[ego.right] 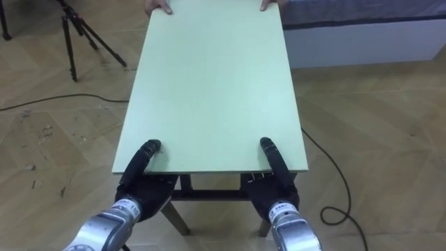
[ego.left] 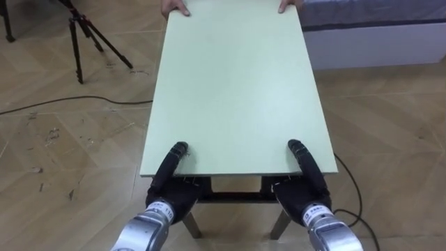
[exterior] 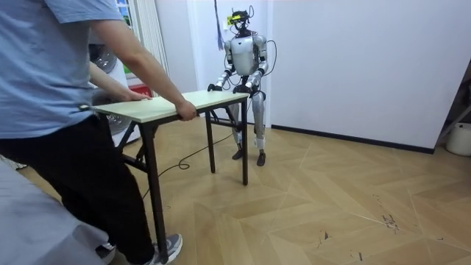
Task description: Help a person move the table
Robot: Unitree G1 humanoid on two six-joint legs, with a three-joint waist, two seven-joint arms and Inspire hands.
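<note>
Two hands on the table point(ego.left: 237, 90) near edge. L eye view: left hand point(ego.left: 169, 183) and right hand point(ego.left: 301, 188) each w/ thumb laid on the pale green top and palm under the edge, so both clamp it; other fingers tucked below, not visible. Top runs straight away from both hands to a person's hands point(ego.left: 174, 8) on the far edge, opposite. Tripod point(ego.left: 87, 35) well beyond left hand, off to its left; cable point(ego.left: 70, 103) on floor, out left of that hand. R eye view: same grip, same layout. Room view: robot stands at one end of the table, both hands at the edge, arms fwd; person point(exterior: 59, 73) at the other end, fingers curled over the edge; table between them, approx level. Can't tell if legs clear the floor.
</note>
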